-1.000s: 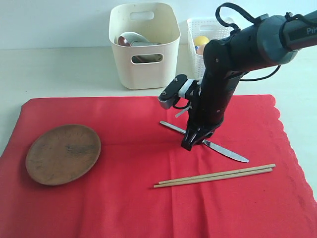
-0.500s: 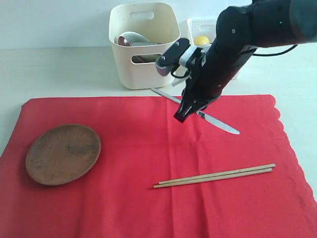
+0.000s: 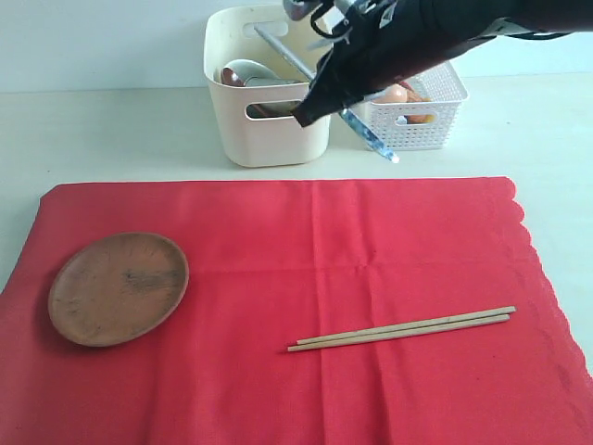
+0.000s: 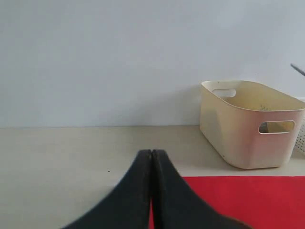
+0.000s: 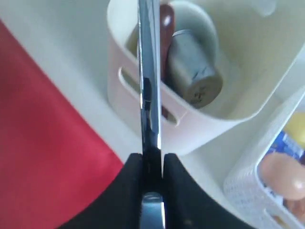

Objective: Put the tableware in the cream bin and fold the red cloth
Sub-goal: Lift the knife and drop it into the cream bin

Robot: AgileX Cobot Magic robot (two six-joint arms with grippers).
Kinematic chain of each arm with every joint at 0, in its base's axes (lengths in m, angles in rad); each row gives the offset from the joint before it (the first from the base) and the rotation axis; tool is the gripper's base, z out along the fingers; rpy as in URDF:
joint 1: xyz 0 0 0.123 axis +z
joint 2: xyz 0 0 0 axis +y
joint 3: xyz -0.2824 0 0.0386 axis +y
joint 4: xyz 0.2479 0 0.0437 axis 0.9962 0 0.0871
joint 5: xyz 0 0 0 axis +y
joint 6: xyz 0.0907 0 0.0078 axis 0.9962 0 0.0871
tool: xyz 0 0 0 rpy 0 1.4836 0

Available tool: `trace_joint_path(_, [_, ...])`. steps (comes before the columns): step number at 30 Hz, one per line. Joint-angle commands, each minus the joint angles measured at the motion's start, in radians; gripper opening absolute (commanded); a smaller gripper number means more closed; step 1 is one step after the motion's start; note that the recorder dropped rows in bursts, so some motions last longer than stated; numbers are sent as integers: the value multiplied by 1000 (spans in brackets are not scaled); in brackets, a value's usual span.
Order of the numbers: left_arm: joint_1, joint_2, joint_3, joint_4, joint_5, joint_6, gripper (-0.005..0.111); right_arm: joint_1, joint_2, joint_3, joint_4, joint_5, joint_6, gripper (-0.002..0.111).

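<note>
The silver table knife [image 5: 148, 71] is clamped edge-on between the pads of the right end effector [image 5: 152, 162], taken near mid-length. It is thin, stiff, smooth steel: light, but I judge it slippery and apt to pivot in so narrow a grip. One end reaches ahead of the end effector, over the opening of the cream bin [image 3: 269, 139]; the other end slants down behind it, toward the white lattice basket [image 3: 426, 93].

In the bin, just beyond the fingertips, lie a steel cup [image 5: 195, 76], a white bowl [image 5: 200, 19] and what looks like a brown wooden spoon [image 5: 166, 24].

The right arm reaches in from the right, high above the table, its wrist pitched down toward the bin's near wall.

The wooden plate [image 3: 118, 287] and the chopsticks [image 3: 398, 327] rest on the red cloth [image 3: 371, 241], well below and behind this end effector. The chopsticks are light and likely to roll, so best pinched together at the middle. The plate is rigid, best taken by its rim, and the cloth is limp, best taken by its corners.

The left end effector [image 4: 151, 155] has its fingers pressed together on nothing, and it sits high, with the bin well ahead of it
</note>
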Motion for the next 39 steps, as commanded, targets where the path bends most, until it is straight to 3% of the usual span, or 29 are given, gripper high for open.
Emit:
trace_joint_path(1, [-5, -6, 3, -4, 4, 0, 2, -1, 14, -26, 28, -265, 3, 0])
trace_joint_path(9, [-5, -6, 3, -4, 4, 0, 2, 7, 216, -192, 25, -593, 3, 0])
trace_joint_path(12, [-5, -6, 3, -4, 4, 0, 2, 7, 302, -278, 25, -621, 3, 0])
trace_joint_path(17, [-5, -6, 3, -4, 4, 0, 2, 7, 380, -366, 34, -583, 3, 2])
trace_joint_path(24, [-5, -6, 3, -4, 4, 0, 2, 7, 388, -367, 152, -575, 63, 35])
trace_joint_path(27, [-5, -6, 3, -4, 4, 0, 2, 7, 388, -367, 185, -572, 127, 45])
trace_joint_path(35, [-5, -6, 3, -4, 4, 0, 2, 7, 332, -367, 181, -414, 91, 46])
trace_joint_path(39, [-5, -6, 3, -4, 4, 0, 2, 2, 273, -367, 173, -211, -19, 46])
